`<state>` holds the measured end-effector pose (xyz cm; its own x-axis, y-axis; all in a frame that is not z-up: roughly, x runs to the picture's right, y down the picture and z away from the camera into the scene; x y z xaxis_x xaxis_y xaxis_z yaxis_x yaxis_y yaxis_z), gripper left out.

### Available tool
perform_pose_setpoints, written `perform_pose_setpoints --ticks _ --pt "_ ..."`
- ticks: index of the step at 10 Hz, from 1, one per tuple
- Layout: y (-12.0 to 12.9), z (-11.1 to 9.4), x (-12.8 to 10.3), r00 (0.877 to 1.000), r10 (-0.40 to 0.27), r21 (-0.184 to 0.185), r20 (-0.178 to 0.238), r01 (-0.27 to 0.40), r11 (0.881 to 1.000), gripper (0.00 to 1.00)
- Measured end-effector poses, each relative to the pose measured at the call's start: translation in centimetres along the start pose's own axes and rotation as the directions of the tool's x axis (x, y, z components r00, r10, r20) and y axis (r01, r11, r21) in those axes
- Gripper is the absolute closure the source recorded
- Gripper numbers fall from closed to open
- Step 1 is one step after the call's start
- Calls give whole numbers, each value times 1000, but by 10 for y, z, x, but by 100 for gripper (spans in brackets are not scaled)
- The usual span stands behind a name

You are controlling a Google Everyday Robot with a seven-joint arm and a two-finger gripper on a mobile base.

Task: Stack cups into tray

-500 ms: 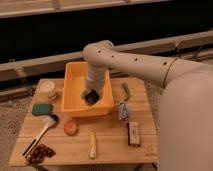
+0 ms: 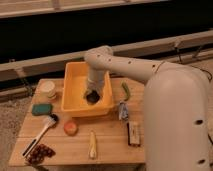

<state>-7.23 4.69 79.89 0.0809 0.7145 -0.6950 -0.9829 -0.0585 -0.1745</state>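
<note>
The tray (image 2: 71,89) is a deep yellow-orange bin at the back middle of the wooden table (image 2: 107,145). My arm reaches down over it from the right. My gripper (image 2: 92,96) is over the tray, well above its floor, with something dark at its tip that I cannot make out. A pale cup (image 2: 48,89) stands on the table just left of the tray. A small round orange thing lies in front of the tray's left corner.
A green sponge (image 2: 42,108) lies left of the tray. A brush (image 2: 40,134) and dark grapes (image 2: 40,152) lie front left. A yellow banana-like item (image 2: 92,145), a dark bar (image 2: 133,133), a small packet (image 2: 122,110) and a green vegetable (image 2: 126,90) lie right.
</note>
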Motion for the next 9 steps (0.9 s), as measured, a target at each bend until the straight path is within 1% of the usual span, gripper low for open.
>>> perform_pose_setpoints --ticks 1,2,3,4,5,6,7,8,9 --pt "0 11 -2 1000 2 8 -10 -2 1000 87" --pt "0 27 -3 1000 4 13 -29 -4 1000 76" --pt "-1 41 -2 998 6 15 -57 -5 1000 66" --pt "-3 56 3 995 5 21 -99 -3 1000 56" --pt "0 66 10 991 1 26 -136 2 1000 46" --pt "4 75 17 986 -8 33 -169 13 999 35" --pt "4 80 20 983 -8 36 -185 15 999 25" --pt "3 80 21 982 -7 38 -188 14 999 21" --pt "3 79 21 982 -8 38 -187 15 999 20"
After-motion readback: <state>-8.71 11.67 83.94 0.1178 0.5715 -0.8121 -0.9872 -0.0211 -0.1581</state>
